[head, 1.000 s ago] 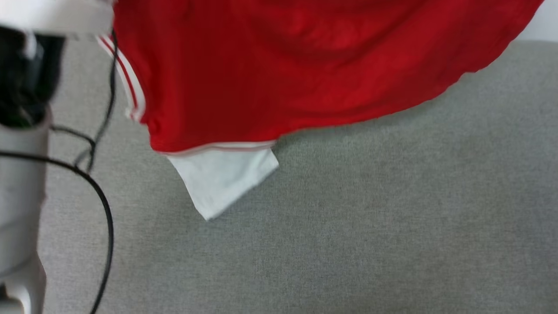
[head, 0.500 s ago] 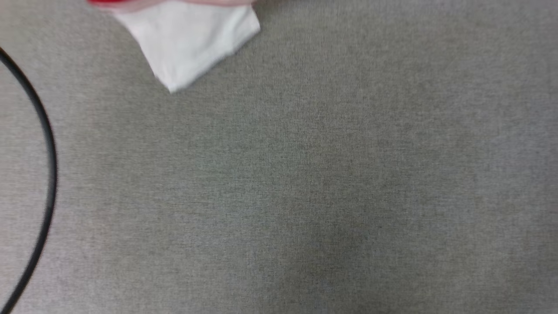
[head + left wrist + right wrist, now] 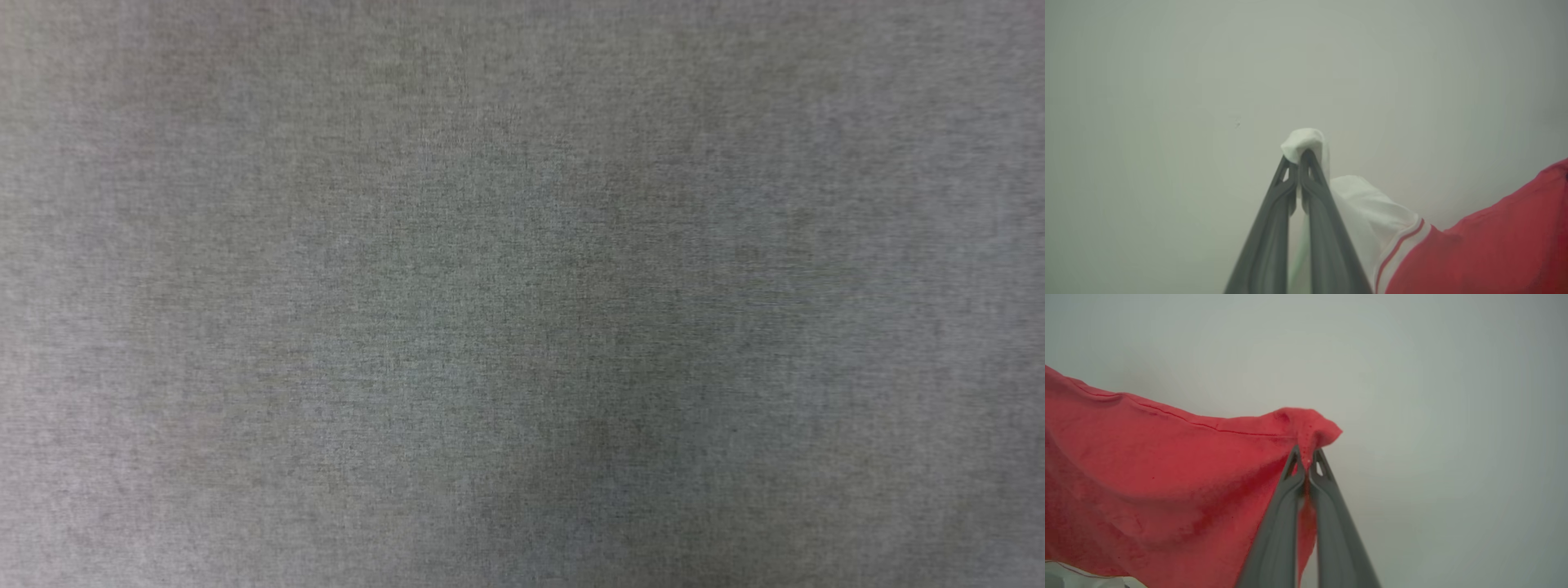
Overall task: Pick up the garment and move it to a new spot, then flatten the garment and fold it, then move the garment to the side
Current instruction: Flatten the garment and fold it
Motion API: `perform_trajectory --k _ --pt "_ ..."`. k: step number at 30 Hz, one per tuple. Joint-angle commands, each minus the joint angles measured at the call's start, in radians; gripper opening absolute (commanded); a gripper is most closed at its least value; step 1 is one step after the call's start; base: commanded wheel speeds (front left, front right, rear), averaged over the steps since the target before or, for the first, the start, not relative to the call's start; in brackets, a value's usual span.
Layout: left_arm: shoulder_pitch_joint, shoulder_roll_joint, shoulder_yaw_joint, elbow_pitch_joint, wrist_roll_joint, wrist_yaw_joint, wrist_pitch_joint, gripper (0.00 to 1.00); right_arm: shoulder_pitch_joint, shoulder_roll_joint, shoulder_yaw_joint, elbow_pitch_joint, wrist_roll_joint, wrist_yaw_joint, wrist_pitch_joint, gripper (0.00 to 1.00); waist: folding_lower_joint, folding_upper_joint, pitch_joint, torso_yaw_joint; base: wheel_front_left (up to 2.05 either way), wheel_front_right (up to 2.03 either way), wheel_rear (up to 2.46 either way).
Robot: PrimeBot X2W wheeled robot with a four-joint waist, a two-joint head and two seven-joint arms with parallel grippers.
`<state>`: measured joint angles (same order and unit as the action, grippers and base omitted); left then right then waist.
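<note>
left end effector [image 3: 1299,158]: clenched on a small white wad at the tip of the sleeve [image 3: 1367,204] of the garment [image 3: 1494,245]. The bite looks shallow, just a nub past the tips. My read: a fast swing or the shirt's own weight could pull it free, and that side drops. The striped trim [image 3: 1400,245] and red body hang slack to the right of the fingers.

right end effector [image 3: 1306,456]: clenched on a bunched red corner of the hem [image 3: 1310,420], with cloth also trapped lower between the fingers. Deeper hold, less worry. Risk: the 2 grips aren't matching points (sleeve vs hem), so the shirt will likely land skewed or twisted and cost extra flattening. Spreading the 2 arms too hard could pop the left grip.

The garment looks to be hanging in the air from both grips, against a pale blank background [image 3: 1167,81].

Hard to tell:
- The head view looks at a grey woven surface [image 3: 522,294], so the shirt's height above it and its landing spot can't be judged.
- Lettering, collar and 2nd sleeve are cut off or folded away.
- The pale sliver [image 3: 1086,580] at the lower left of the right wrist view is too small to identify.
</note>
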<state>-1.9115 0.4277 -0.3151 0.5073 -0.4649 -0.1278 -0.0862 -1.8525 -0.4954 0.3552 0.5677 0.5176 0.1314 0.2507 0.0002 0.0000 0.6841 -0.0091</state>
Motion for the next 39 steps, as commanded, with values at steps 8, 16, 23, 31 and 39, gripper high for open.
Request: perform_trajectory --k 8,16,23,31,39 --pt "0.11 0.025 -0.032 0.053 -0.066 -0.002 -0.068 0.0 0.06 -0.003 0.086 0.066 0.057 -0.001 -0.059 0.0 -0.0002 0.0 0.034 0.008 0.0 0.0 0.0" --pt "0.372 0.057 -0.028 0.02 -0.137 -0.002 -0.148 0.0 0.271 -0.028 0.195 0.032 0.157 -0.001 -0.136 0.0 -0.0002 0.0 -0.01 0.019 0.0 0.0 0.0" --pt "0.654 0.08 -0.022 -0.106 -0.155 0.018 -0.17 0.0 0.479 -0.081 0.257 -0.053 0.225 -0.001 -0.167 0.0 -0.0002 0.0 -0.075 0.028 0.0 0.0 0.0" --pt "1.049 0.095 0.015 -0.28 -0.226 0.061 -0.175 0.0 0.749 -0.145 0.287 -0.167 0.251 -0.001 -0.178 0.0 -0.0002 0.0 -0.196 0.024 0.0 0.0 0.0" --pt "1.462 0.122 0.035 -0.447 -0.273 0.136 -0.176 0.0 1.033 -0.157 0.283 -0.231 0.258 -0.001 -0.163 0.0 -0.0002 0.0 -0.332 0.018 0.0 0.0 0.0"
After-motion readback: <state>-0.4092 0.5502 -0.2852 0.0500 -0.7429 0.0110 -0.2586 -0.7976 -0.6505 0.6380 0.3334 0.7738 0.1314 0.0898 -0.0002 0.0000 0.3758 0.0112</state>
